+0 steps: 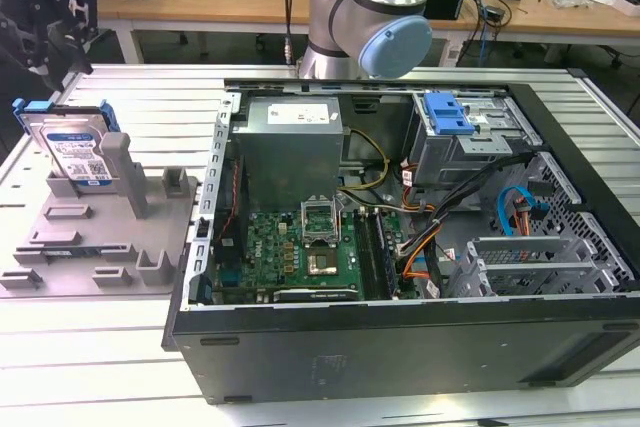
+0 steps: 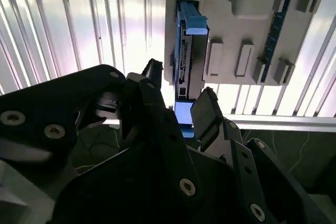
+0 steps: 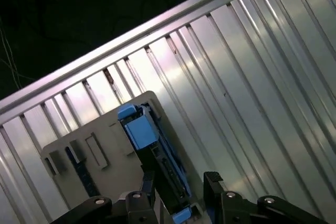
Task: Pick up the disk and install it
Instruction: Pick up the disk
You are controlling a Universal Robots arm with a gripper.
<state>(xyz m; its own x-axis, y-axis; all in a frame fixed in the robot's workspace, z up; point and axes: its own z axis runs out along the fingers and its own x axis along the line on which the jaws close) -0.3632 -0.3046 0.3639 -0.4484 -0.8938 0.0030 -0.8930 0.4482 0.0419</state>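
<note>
At the exterior view's left, the pincer (image 1: pixel 48 52) is seen hanging above the disk (image 1: pixel 72 147), apart from it. The disk is stood on edge in a slot at the far end of a grey holder (image 1: pixel 110 237). Its white-and-blue label is turned towards the camera, and it is framed by blue rails. The holder is laid on the ribbed metal bench (image 1: pixel 90 347), just beside the open computer case (image 1: pixel 400 332). Inside the case, a grey power supply (image 1: pixel 290 137) is placed at the back and a green motherboard (image 1: pixel 290 247) is set in front of it. Further towards the exterior view's right, a blue latch (image 1: pixel 447 115) is seen on top of the metal drive cage. The arm (image 1: pixel 375 7) is mounted behind the case.

In the second wrist view, the pincer (image 2: pixel 181 95) is spread wide. The disk (image 2: pixel 184 51) is seen edge-on beyond it, lined up with the gap between the two fingers (image 2: pixel 207 111), and is not pressed by either. The holder (image 2: pixel 247 24) is seen around the disk. In the first wrist view, the pincer (image 3: pixel 180 184) is likewise held apart, and the disk (image 3: pixel 152 150) is seated in the holder (image 3: pixel 107 124), not gripped.
</note>
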